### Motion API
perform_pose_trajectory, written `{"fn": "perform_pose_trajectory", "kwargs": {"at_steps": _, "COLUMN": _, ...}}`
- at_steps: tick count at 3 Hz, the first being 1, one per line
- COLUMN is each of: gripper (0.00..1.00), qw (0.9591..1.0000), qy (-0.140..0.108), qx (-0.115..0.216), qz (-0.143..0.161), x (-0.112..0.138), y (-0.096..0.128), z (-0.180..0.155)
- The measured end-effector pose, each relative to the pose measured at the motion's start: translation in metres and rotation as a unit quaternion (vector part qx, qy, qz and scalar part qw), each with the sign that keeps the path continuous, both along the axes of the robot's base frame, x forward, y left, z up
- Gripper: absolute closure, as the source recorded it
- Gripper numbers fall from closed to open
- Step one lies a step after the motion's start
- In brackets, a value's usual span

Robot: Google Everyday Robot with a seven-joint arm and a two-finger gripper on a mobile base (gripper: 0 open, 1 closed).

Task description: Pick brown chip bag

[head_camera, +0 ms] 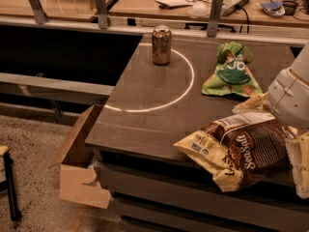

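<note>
The brown bag (241,149) lies on its side at the front right corner of the dark table (145,95). It is big and crinkled, with pale yellow ends. The white words "Sea Salt" run sideways along its right part. Its near end reaches past the front edge of the table and seems to hang a little over it.

The gripper (300,166) is at the far right, low, over the right part of the brown bag. Both of its pale, cream fingers show, one behind the bag and one at its right. The gripper is spread wide, but I cannot tell if it touches the bag. Above it, the white round body of the arm (289,98) hangs over the right side of the table and hides the part of the bag behind it.

The green bag (231,71) lies farther back on the table, apart from the brown one and smaller than it. A can (161,44) stands upright near the back left. It stands just at a white arc (186,88) that is painted on the table top.

On the floor, left of the table, an open cardboard box (77,163) leans against the table's lower part. Behind the table is a wooden desk (135,1) with cables and papers on it.
</note>
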State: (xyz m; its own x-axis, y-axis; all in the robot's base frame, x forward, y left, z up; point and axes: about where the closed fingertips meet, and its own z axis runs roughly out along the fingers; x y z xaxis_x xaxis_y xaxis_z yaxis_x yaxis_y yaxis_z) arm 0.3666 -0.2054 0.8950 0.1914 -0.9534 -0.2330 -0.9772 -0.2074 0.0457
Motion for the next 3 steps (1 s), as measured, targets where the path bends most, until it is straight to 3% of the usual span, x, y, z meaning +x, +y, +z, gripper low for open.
{"fn": "perform_pose_trajectory", "kwargs": {"at_steps": 1, "gripper": 0.0, "qw": 0.999, "qy": -0.019, "qx": -0.031, "qz": -0.028, "x": -0.003, "y": -0.006, "z": -0.024}}
{"fn": "perform_pose_trajectory", "kwargs": {"at_steps": 2, "gripper": 0.0, "qw": 0.9972, "qy": -0.041, "qx": -0.041, "qz": -0.046, "x": 0.01, "y": -0.01, "z": -0.036}}
{"fn": "perform_pose_trajectory", "kwargs": {"at_steps": 3, "gripper": 0.18, "qw": 0.9954, "qy": -0.061, "qx": -0.036, "qz": -0.064, "x": 0.029, "y": -0.007, "z": -0.045}}
